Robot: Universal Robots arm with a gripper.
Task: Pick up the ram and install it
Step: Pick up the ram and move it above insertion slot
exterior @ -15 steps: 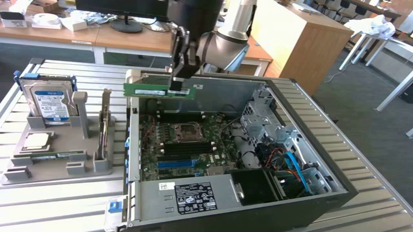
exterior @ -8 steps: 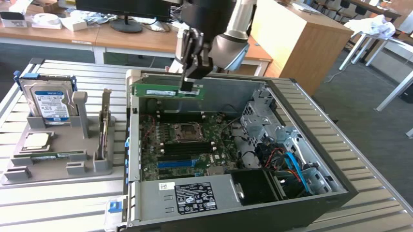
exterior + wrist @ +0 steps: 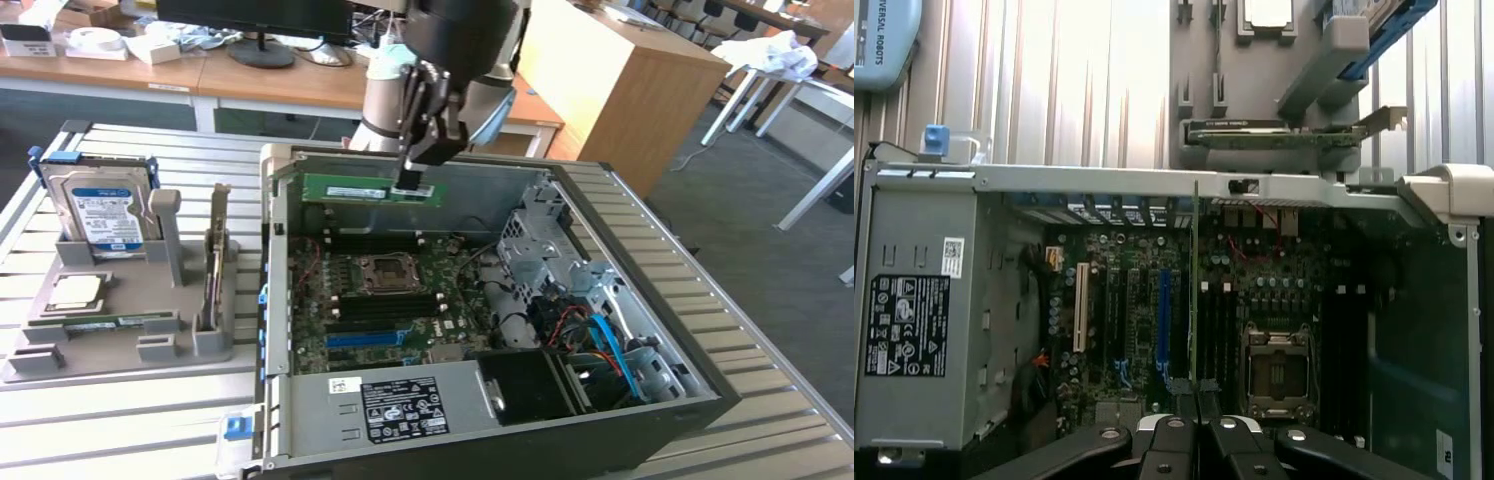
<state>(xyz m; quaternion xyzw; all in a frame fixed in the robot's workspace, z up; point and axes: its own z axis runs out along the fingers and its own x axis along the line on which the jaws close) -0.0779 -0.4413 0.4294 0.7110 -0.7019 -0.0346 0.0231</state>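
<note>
Above the open computer case [image 3: 614, 440], the claw [image 3: 414, 180] clamps the ram [image 3: 350, 188] near the far wall; the motherboard [image 3: 387, 300] lies below, and the drive cage [image 3: 547, 240] crowds the exterior view's right.

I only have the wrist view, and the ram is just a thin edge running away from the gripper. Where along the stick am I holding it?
Observer: In the exterior view, the gripper is shut on the ram near its end on the exterior view's right. Most of the stick juts out toward the left.
Operator: Is it level, and is it in a slot?
Observer: It looks roughly level, with its broad green face showing. It hangs in front of the case's far wall, above the motherboard, and is not seated in any slot.
</note>
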